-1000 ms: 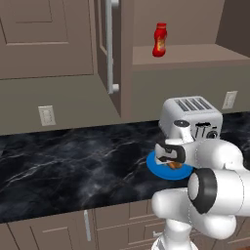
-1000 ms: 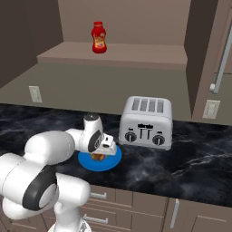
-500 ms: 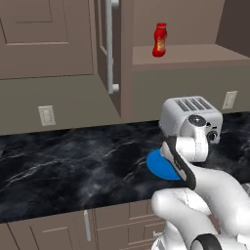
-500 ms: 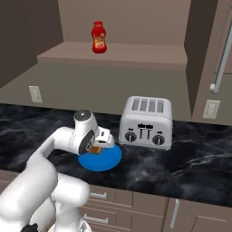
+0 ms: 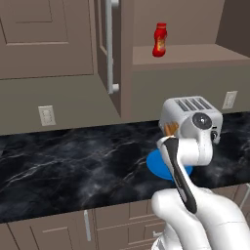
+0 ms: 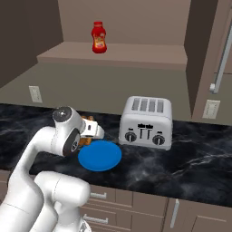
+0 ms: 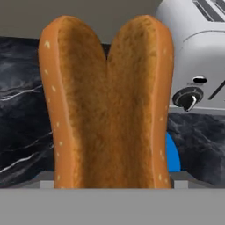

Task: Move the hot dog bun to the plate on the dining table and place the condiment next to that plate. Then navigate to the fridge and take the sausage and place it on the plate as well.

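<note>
The hot dog bun (image 7: pixel 107 105), golden and split open, stands upright right in front of the hand camera. My gripper (image 6: pixel 90 131) is shut on it and holds it just above the black marble counter, beside a blue plate (image 6: pixel 99 155) that is bare. A bit of the bun (image 5: pixel 171 129) peeks out behind my forearm, left of the toaster. The condiment (image 5: pixel 159 40), a red bottle, stands upright on a shelf above the counter (image 6: pixel 99 37). The dining table, fridge and sausage are out of view.
A silver toaster (image 6: pixel 146 121) stands on the counter right of the blue plate (image 5: pixel 156 163). Brown cabinets with a long handle (image 5: pixel 112 44) hang at the left. Wall outlets (image 5: pixel 47 115) sit on the backsplash. Drawers run below the counter edge.
The arm has swung up and the gripper has lifted the bun off the blue plate, which now lies bare. The bottle and toaster have stayed put.
</note>
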